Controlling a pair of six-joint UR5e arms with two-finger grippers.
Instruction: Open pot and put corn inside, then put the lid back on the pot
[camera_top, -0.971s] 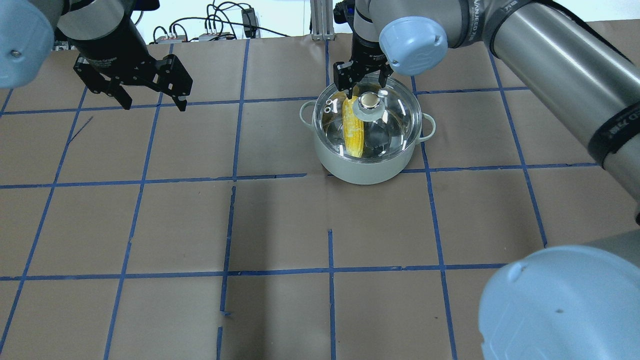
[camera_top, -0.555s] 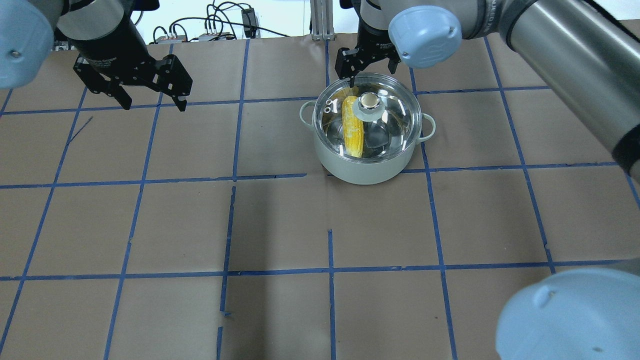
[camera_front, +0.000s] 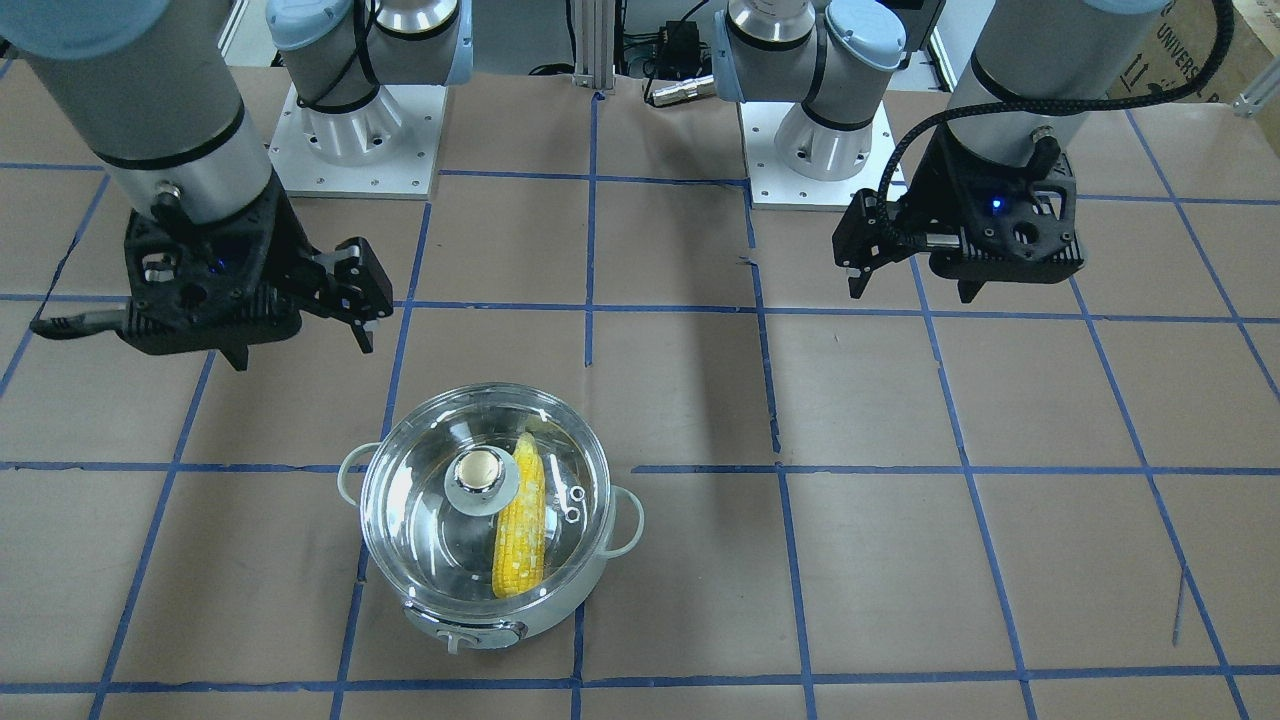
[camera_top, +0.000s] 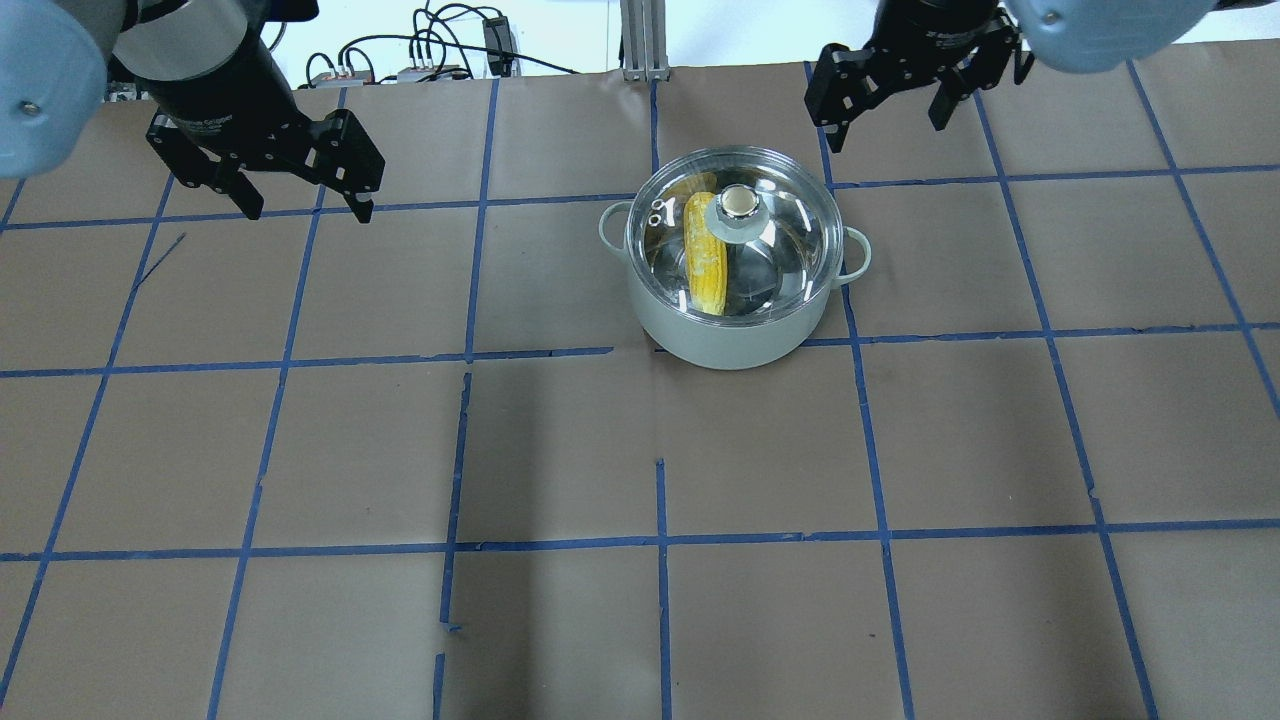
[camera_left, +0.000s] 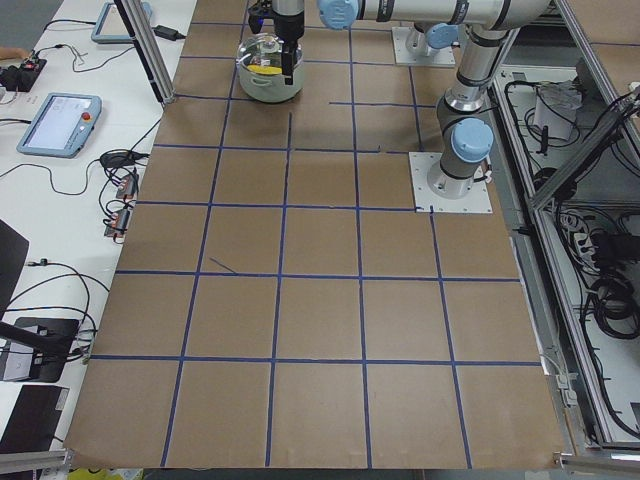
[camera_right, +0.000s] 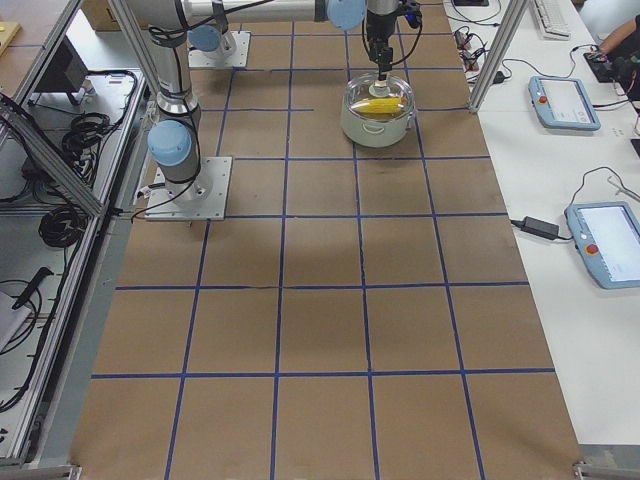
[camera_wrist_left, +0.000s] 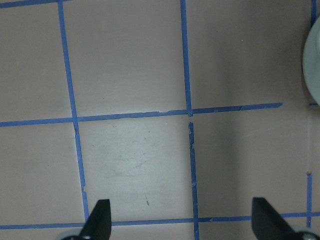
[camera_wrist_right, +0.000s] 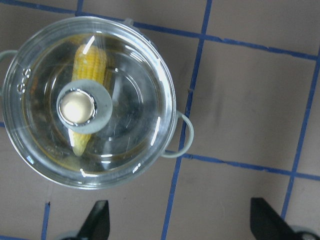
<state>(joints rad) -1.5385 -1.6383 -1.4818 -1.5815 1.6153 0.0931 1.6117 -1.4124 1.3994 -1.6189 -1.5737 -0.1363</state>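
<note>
The pale mint pot (camera_top: 735, 335) stands on the table right of centre, far side. The clear glass lid (camera_top: 790, 250) sits on it, beige knob (camera_top: 738, 200) up. The yellow corn (camera_top: 705, 260) lies inside, seen through the glass. My right gripper (camera_top: 888, 125) is open and empty, beyond and to the right of the pot, apart from the lid. My left gripper (camera_top: 310, 205) is open and empty, far to the pot's left. In the front-facing view the pot (camera_front: 540, 620), lid (camera_front: 420, 520) and corn (camera_front: 522, 530) show with its control knob in front. The right wrist view looks down on the lid (camera_wrist_right: 135, 100) and corn (camera_wrist_right: 90, 62).
Brown paper with a blue tape grid covers the table (camera_top: 560, 440). An aluminium post (camera_top: 640, 40) and cables (camera_top: 440, 50) stand at the far edge. Arm bases (camera_front: 350, 130) sit at the robot's side. A tablet (camera_right: 565, 100) lies on a side bench.
My right gripper has lifted off the lid's knob and moved up and to the right, away from the pot. The lid stays on the pot. The left arm has not moved.
</note>
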